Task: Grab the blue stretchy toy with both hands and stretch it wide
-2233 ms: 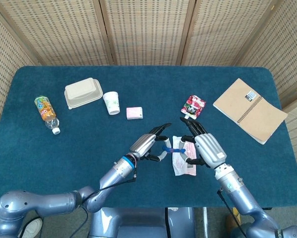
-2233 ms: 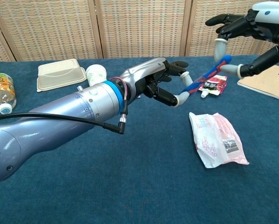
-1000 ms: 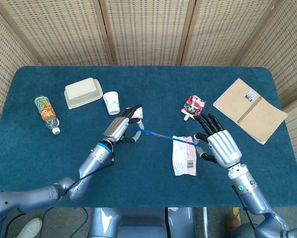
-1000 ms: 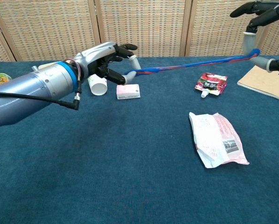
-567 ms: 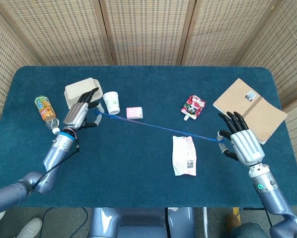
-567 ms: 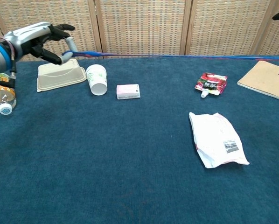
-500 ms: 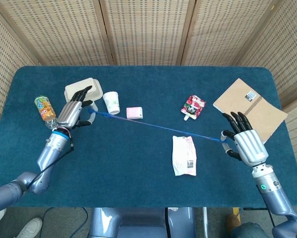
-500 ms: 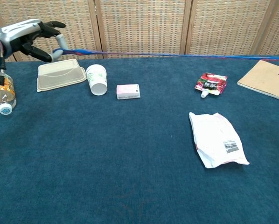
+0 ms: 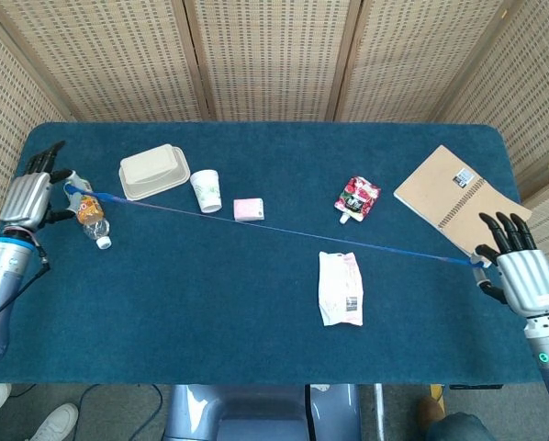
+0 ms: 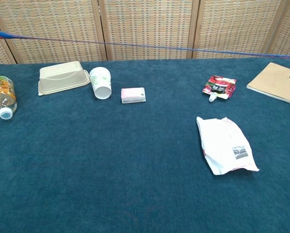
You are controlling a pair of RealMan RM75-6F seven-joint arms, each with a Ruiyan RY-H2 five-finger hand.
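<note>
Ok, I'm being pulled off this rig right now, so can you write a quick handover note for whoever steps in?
Left robot hand: pinches one end of the toy by the bottle, at the table's left edge.
Right robot hand: pinches the other end near the notebook.
Toy: a thin taut line held above the table, across nearly its whole width.
Done: grabbed with both hands, stretched wide.
Left: probably nothing; keep both grips firm, since a slipped end could snap back.
</note>
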